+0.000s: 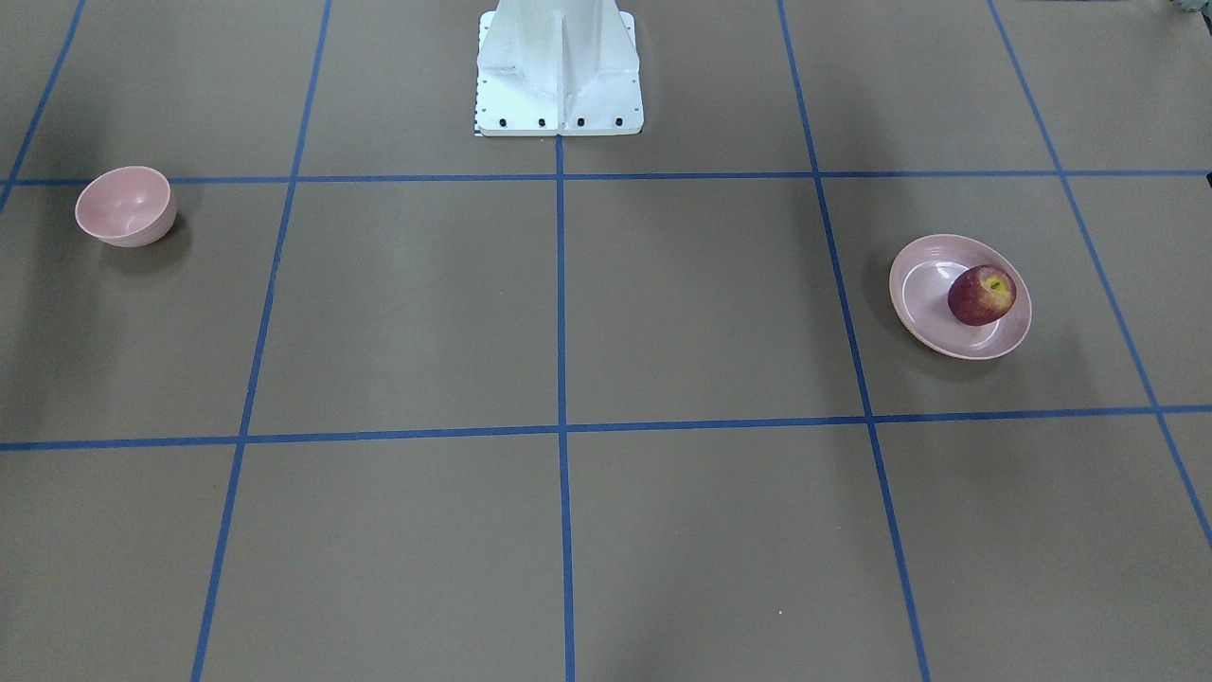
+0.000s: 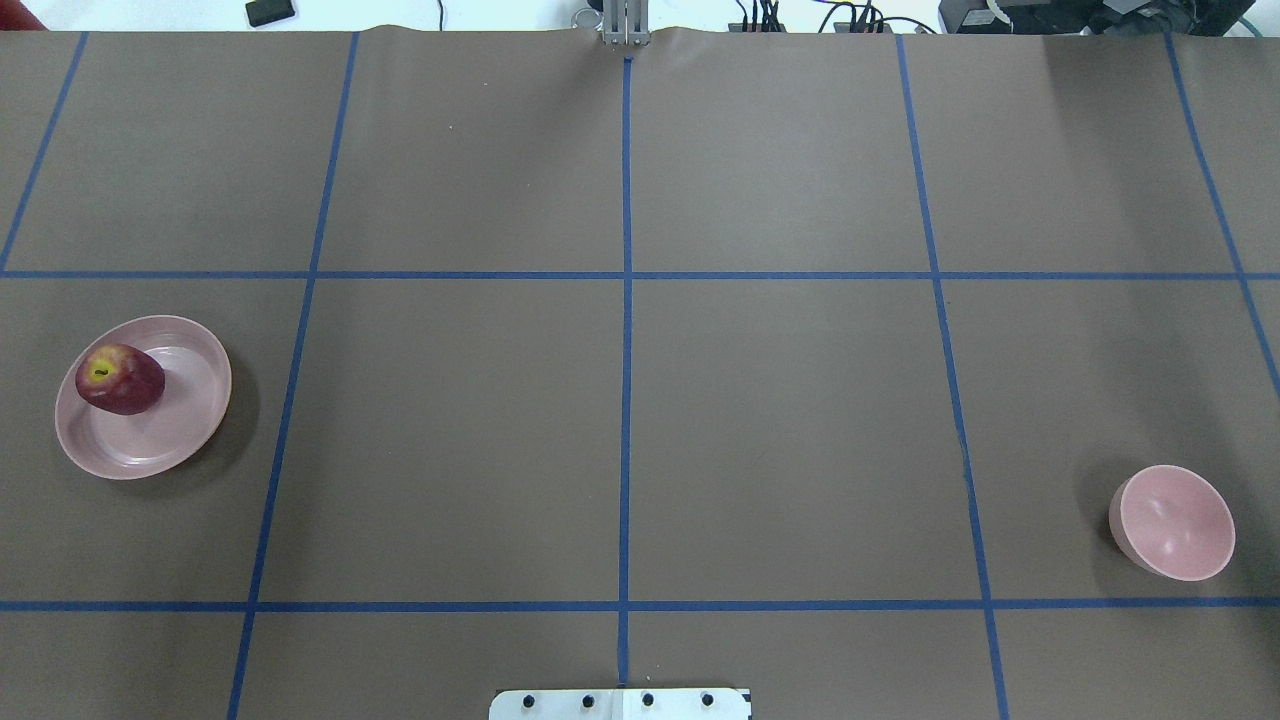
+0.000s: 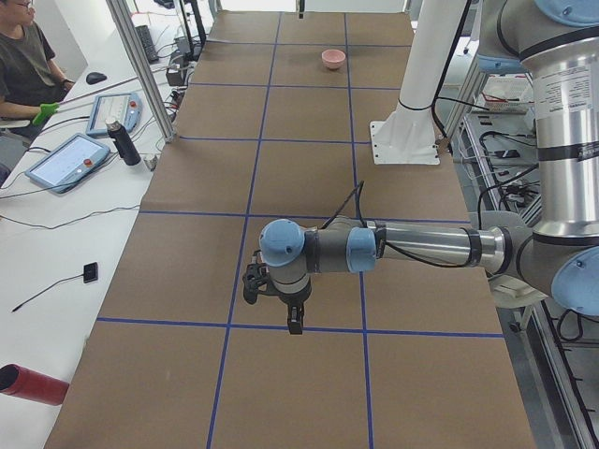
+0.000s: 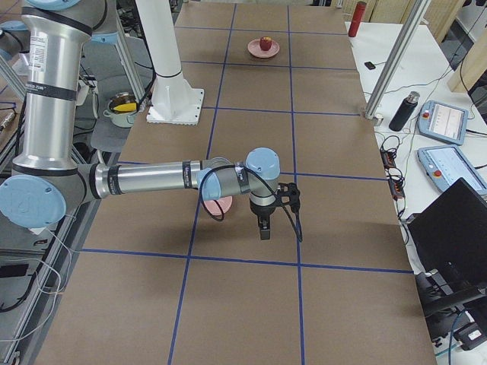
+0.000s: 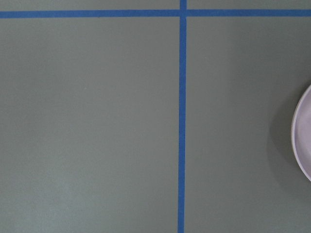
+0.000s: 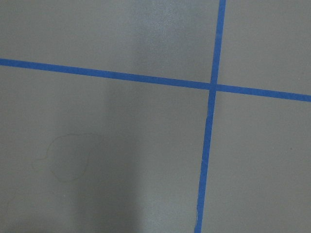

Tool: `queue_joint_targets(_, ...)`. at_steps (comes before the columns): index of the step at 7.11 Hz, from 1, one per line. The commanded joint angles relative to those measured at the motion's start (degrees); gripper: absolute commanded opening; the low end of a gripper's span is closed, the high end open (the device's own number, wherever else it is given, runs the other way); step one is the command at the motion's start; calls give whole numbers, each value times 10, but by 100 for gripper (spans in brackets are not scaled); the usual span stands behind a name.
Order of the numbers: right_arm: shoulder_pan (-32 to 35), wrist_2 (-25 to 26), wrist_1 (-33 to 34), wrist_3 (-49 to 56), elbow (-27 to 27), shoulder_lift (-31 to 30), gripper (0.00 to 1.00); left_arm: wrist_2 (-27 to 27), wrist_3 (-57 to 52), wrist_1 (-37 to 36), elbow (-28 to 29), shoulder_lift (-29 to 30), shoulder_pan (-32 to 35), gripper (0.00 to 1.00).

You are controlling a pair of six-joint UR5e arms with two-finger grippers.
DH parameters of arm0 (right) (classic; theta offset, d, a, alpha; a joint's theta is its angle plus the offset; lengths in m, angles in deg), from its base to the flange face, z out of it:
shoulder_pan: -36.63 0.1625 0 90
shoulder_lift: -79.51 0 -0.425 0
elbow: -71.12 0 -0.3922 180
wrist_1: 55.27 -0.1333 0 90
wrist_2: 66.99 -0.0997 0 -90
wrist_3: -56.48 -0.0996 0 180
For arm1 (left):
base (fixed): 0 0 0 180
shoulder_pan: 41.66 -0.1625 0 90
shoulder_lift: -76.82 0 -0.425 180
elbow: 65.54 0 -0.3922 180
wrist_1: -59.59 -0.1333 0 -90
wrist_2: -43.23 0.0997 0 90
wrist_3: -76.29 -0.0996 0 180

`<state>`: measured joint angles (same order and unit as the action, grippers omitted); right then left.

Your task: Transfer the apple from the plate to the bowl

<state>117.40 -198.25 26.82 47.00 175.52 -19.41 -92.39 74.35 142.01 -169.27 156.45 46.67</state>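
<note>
Left gripper [image 3: 294, 320] and right gripper [image 4: 263, 226] show only in the side views, fingers pointing down over the table [image 2: 780, 420]; can't tell if open or closed. Apple [image 2: 120, 380] sits on the plate [image 2: 165, 430], off-centre near the rim, stem patch up. Bowl [image 2: 1175, 522] is well apart, on the robot's right. Apple is likely firm, fairly heavy, slick-skinned and prone to rolling, so grip across the widest middle from above.

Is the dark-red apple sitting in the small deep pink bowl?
No, the apple rests on the wide shallow pink plate; the bowl holds nothing.
</note>
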Motion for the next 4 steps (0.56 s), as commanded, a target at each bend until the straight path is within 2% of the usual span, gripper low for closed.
queue_joint_targets(1, 0, 0, 0, -1, -2, 0, 100, -4, -2, 16, -23, -2, 0, 98)
queue_joint_targets(4, -2, -9, -1, 2, -9, 1, 100, -5, 4, 16, -15, 4, -1, 98)
